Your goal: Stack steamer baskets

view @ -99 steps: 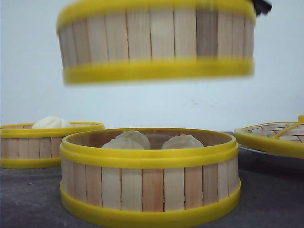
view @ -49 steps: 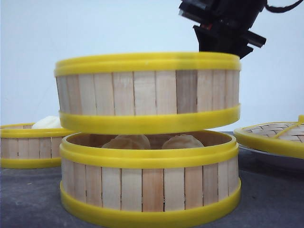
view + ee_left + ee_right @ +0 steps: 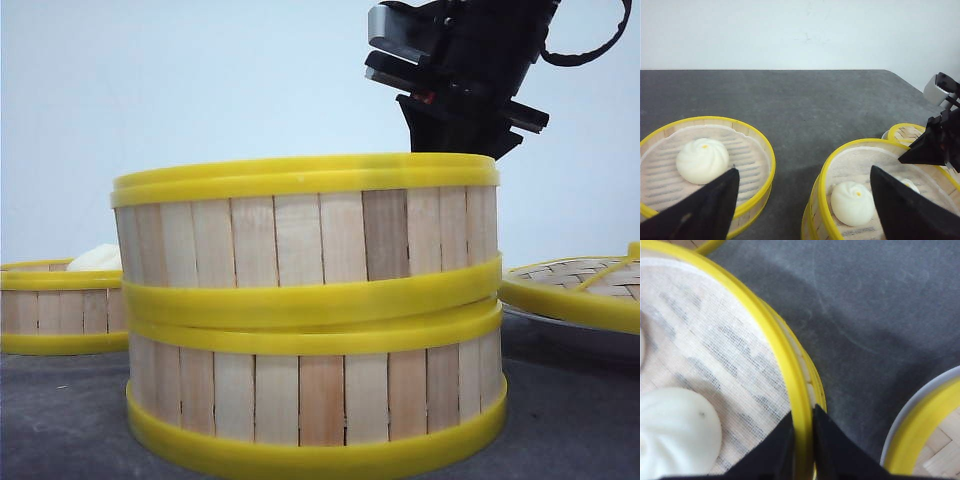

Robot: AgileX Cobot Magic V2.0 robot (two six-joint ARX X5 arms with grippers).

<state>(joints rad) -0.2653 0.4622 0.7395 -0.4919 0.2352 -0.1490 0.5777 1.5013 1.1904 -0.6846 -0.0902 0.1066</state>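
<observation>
Frame centre: my right gripper (image 3: 802,450) pinches rim of upper steamer basket (image 3: 305,235), seating it on lower basket (image 3: 315,395), slightly askew. Left gripper (image 3: 802,210) spread, idle; third basket (image 3: 60,305) left.

My right gripper (image 3: 455,140) pinches the top basket (image 3: 305,235), which sits on the lower basket (image 3: 310,395) near the table's (image 3: 60,420) front edge. A third basket (image 3: 55,305) stands behind, toward the left edge; the lid (image 3: 575,285) lies toward the right.
</observation>
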